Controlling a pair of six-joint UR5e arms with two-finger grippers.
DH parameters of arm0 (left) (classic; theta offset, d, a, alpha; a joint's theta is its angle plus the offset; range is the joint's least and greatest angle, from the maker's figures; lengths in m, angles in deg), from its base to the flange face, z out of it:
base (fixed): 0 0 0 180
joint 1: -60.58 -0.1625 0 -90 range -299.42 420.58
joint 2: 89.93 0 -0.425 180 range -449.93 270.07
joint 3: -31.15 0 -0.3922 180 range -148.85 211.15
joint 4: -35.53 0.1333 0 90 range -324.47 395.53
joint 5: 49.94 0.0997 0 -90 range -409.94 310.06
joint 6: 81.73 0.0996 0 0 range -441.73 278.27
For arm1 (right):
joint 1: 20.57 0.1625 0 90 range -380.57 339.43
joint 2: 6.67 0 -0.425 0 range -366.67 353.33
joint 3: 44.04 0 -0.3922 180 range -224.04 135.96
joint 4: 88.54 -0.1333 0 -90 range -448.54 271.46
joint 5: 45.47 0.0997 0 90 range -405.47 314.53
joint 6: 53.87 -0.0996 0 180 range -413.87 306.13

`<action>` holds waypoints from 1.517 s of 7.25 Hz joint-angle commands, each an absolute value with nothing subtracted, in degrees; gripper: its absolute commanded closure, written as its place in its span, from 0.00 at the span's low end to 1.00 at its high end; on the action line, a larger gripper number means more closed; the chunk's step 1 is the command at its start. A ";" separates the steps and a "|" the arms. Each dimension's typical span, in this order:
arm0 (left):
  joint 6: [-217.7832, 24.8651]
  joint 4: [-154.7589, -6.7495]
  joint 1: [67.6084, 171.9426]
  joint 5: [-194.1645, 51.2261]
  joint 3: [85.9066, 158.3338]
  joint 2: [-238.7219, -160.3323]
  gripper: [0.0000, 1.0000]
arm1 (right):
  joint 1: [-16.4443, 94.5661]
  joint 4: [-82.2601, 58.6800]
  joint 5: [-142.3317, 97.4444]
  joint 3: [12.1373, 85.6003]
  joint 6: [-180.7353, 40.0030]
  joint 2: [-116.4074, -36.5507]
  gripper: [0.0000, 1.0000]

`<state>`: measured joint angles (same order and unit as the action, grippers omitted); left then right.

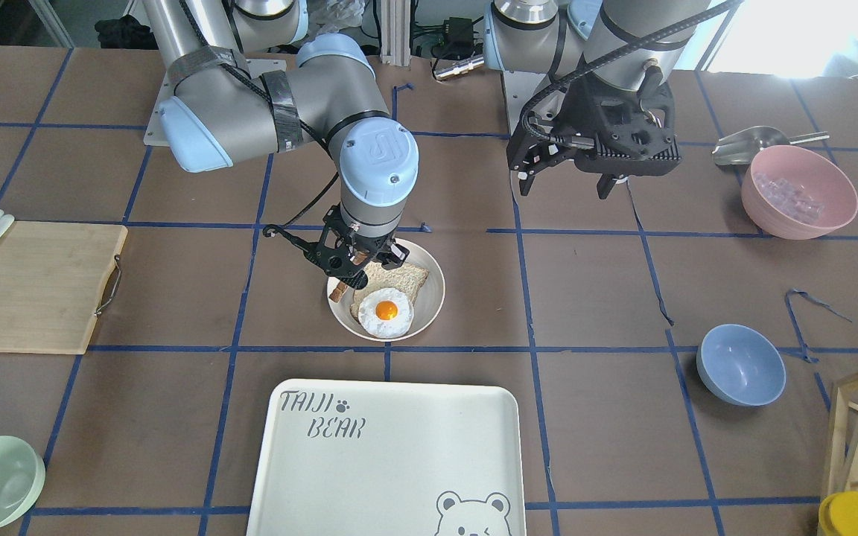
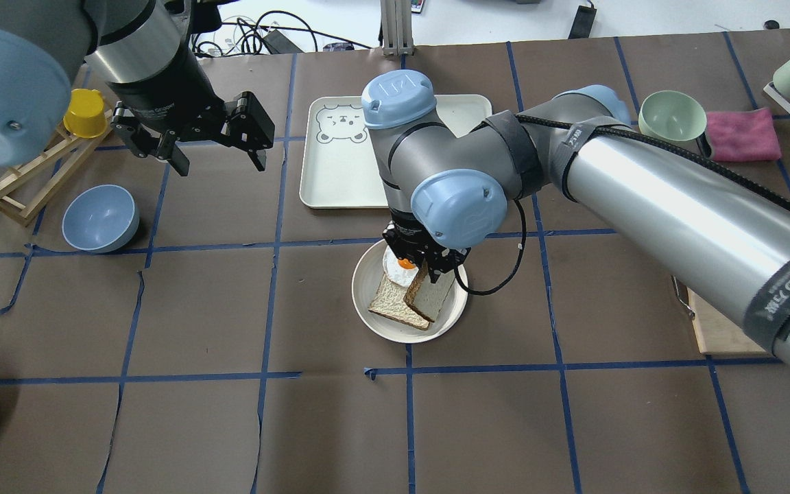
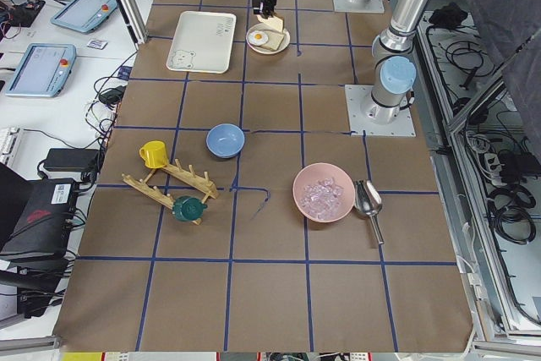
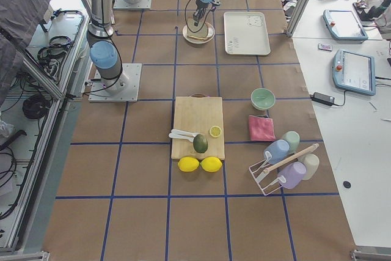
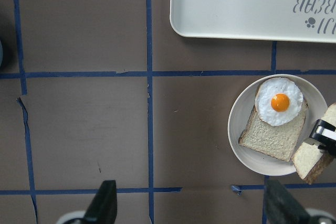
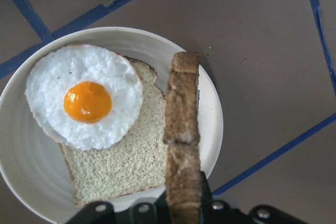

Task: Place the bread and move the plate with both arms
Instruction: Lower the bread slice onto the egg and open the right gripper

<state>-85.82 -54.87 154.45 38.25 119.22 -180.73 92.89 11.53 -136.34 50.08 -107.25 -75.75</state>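
While the black two-finger right gripper (image 2: 428,266) hangs over the round cream-white shallow plate (image 2: 367,283), its jaws are clamped on a pale bread slice with a dark brown crust (image 6: 182,124). This slice is held on edge and tilted, so the right wrist view sees it crust-on. It hangs over the plate's right side; I cannot tell whether its lower end touches the plate. A second bread slice (image 5: 273,139) lies flat in the plate, and a white fried egg with an orange yolk (image 5: 279,102) rests on its far end (the end toward the tray). The plate sits on the brown paper-covered table (image 2: 196,309), near the rectangular white bear-print tray (image 2: 330,185) but apart from it. The black left gripper (image 2: 219,162) hovers well to the plate's left, jaws spread wide, holding nothing.
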 commanded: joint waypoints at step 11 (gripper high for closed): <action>-85.60 -54.74 154.10 38.39 119.13 -180.72 0.00 | 93.07 14.90 -134.76 50.53 -107.92 -75.14 0.12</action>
<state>-85.60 -54.74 154.10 38.39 119.13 -180.72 92.99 13.98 -134.76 50.50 -107.69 -75.16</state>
